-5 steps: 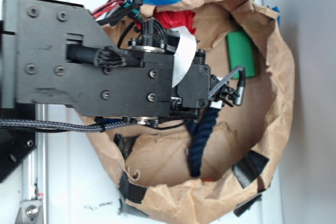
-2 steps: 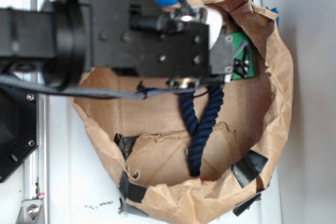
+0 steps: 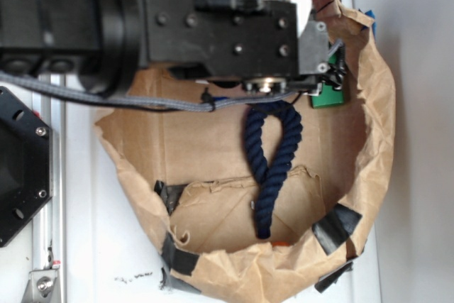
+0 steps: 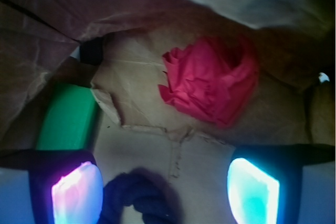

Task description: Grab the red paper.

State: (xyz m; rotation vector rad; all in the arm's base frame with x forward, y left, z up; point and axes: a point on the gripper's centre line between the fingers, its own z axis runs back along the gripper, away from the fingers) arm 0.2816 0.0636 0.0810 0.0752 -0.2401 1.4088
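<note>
Red and crumpled, the red paper (image 4: 210, 80) sits on the brown floor of the paper bag (image 3: 376, 140), close to the bag's back wall. You can only see it in the wrist view. In the view from above, the big black arm (image 3: 177, 26) covers it up.

The gripper (image 4: 165, 190) is above and a bit in front of the red paper. Its two fingers (image 4: 76, 192) show at the bottom corners of the wrist view, one glowing pink and one glowing blue-green. They are spread far apart and nothing is between them. They are not touching the red paper.

To the left of the red paper in the wrist view is a green block (image 4: 68, 116). It lies by the bag's side wall. In the view from above, only a small bit of it peeks out by the arm's tip.

A dark blue rope (image 3: 269, 164) lies on the bag floor in a loop. Its rounded end shows low in the wrist view, between the two fingers.

The bag has crinkly brown walls with black tape (image 3: 337, 225) on the rim. It sits on a white table (image 3: 418, 175).
</note>
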